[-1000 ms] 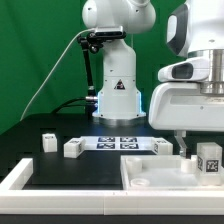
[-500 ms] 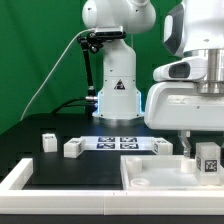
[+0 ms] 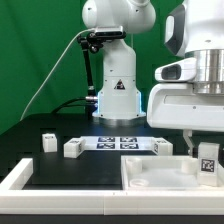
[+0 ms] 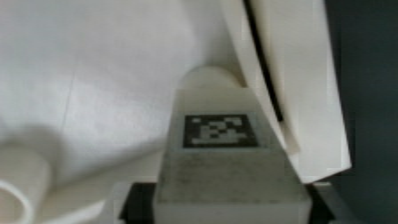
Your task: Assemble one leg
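Note:
My gripper (image 3: 205, 152) is at the exterior view's right, shut on a leg (image 3: 207, 160), a chunky white block with a black-and-white tag facing the camera. It holds the leg just above the near right corner of the large flat white tray-like piece (image 3: 150, 176). In the wrist view the leg (image 4: 221, 125) fills the gap between my dark fingers (image 4: 146, 203), with its tag up and the tray-like piece's raised rim (image 4: 285, 90) right beside it. Three more legs (image 3: 72, 147) lie on the black table.
The marker board (image 3: 118, 142) lies at the middle back, with a loose leg (image 3: 163, 146) at its right end and another leg (image 3: 48, 141) far left. A white border rail (image 3: 18, 176) runs along the front left. The robot base (image 3: 117, 95) stands behind.
My gripper has closed on the leg, which still sits over the tray-like piece's corner. The loose legs have not moved.

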### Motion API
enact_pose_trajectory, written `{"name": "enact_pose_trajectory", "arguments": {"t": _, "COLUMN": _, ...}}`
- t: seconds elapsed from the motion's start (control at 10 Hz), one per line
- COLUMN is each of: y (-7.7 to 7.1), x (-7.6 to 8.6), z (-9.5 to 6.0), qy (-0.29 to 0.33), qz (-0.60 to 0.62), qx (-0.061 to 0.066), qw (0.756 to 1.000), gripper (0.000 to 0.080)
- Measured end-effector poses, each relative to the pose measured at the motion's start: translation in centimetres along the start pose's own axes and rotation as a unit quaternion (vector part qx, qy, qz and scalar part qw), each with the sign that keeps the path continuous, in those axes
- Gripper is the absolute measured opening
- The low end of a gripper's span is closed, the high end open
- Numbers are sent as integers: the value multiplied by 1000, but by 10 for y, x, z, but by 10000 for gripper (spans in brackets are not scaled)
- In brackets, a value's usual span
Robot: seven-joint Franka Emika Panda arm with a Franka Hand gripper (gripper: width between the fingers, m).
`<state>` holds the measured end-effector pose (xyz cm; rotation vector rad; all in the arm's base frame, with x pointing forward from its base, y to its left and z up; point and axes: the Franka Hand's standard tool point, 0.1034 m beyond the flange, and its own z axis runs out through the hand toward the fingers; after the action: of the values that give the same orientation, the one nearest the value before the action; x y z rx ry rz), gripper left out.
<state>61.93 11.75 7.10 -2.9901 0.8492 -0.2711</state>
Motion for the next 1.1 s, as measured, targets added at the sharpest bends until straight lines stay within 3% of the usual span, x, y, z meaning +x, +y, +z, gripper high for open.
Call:
{"name": "enact_pose_trajectory", "arguments": {"t": 0.3, "y": 2, "x": 1, "z": 1, "qy": -2, "qz": 214, "qx": 6, "qw": 977, "gripper": 292}}
{"name": "enact_pose_trajectory", "arguments": {"t": 0.7, "y": 2, "x": 0, "z": 1, "qy": -18, "qz": 447, "qx": 5, "qw": 895, "gripper": 294}}
{"name": "enact_pose_trajectory", "arguments": {"t": 0.9, "y": 5, "x": 2, "z": 2, "qy": -23, "qz": 475, "qx": 3, "qw": 880, "gripper": 294}}
{"name": "enact_pose_trajectory", "arguments": {"t": 1.0, "y": 4, "x": 1, "z": 2, "qy": -26, "qz": 508, "qx": 4, "qw": 861, "gripper": 294}}
{"name": "enact_pose_trajectory", "arguments": {"t": 1.1, "y": 4, "x": 1, "z": 2, "qy": -26, "qz": 497, "qx": 4, "qw": 867, "gripper": 359}}
